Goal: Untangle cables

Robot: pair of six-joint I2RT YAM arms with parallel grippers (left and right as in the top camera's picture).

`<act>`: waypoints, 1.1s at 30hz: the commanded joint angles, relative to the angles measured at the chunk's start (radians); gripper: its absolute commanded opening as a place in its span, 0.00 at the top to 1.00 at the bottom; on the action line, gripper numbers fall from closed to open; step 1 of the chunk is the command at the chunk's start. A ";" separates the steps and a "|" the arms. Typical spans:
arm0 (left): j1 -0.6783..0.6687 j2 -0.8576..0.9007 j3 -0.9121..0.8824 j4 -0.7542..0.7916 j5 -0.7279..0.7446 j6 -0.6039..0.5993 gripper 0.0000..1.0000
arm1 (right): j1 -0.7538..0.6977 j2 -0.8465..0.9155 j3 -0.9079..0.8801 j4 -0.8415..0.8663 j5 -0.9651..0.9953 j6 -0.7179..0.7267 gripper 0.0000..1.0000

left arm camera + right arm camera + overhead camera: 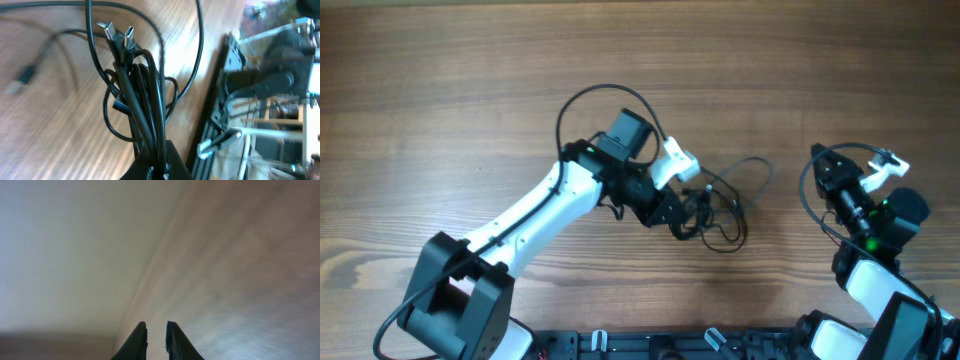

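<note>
The cables (732, 203) are thin black cords bunched in a tangle at the middle of the wooden table. My left gripper (692, 214) is shut on the bundle. In the left wrist view the jaws (163, 169) clamp several strands of the cables (142, 95), and two metal plug ends (119, 35) stick up at the far end. Another plug (21, 79) dangles from the bundle. My right gripper (823, 162) is off to the right, apart from the cables. In its wrist view the fingers (156, 328) stand nearly together with nothing between them.
The wooden table (470, 90) stretches away to the left and back. The thicker black arm wires (804, 195) loop above the left arm (590, 95) and beside the right arm. A black rail (220, 100) and frame parts run along the table's front edge.
</note>
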 commanded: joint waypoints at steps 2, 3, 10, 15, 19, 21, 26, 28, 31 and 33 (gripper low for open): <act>0.089 -0.015 0.009 0.060 0.037 -0.071 0.96 | -0.019 0.006 0.002 -0.099 0.018 -0.085 0.72; 0.103 -0.015 0.009 0.080 0.080 -0.068 0.96 | -0.019 0.006 0.002 -0.130 -0.005 -0.098 0.69; 0.159 -0.015 0.009 0.269 0.486 -0.068 0.96 | 0.027 0.006 0.002 -0.253 -0.254 -0.380 0.43; 0.175 -0.015 0.009 0.262 0.454 -0.001 0.96 | 0.080 0.006 0.002 -0.161 -0.420 -0.411 0.36; 0.166 -0.015 0.009 0.223 0.355 0.106 0.96 | 0.106 0.005 0.002 0.072 -0.534 -0.231 0.40; 0.160 -0.015 0.009 0.218 0.278 0.116 0.96 | 0.107 0.006 0.002 0.220 -0.556 -0.115 0.41; 0.137 -0.015 0.009 0.214 0.177 0.116 0.96 | 0.108 0.006 0.002 0.495 -0.523 0.154 0.39; 0.119 -0.015 0.009 0.222 0.177 0.121 0.96 | 0.119 0.006 0.002 0.459 -0.500 0.164 0.38; 0.086 -0.015 0.009 0.243 0.167 0.120 0.96 | 0.169 0.006 0.002 0.322 -0.457 0.151 0.38; 0.065 -0.015 0.009 0.253 0.159 0.121 0.96 | 0.211 0.006 0.002 0.230 -0.397 0.148 0.38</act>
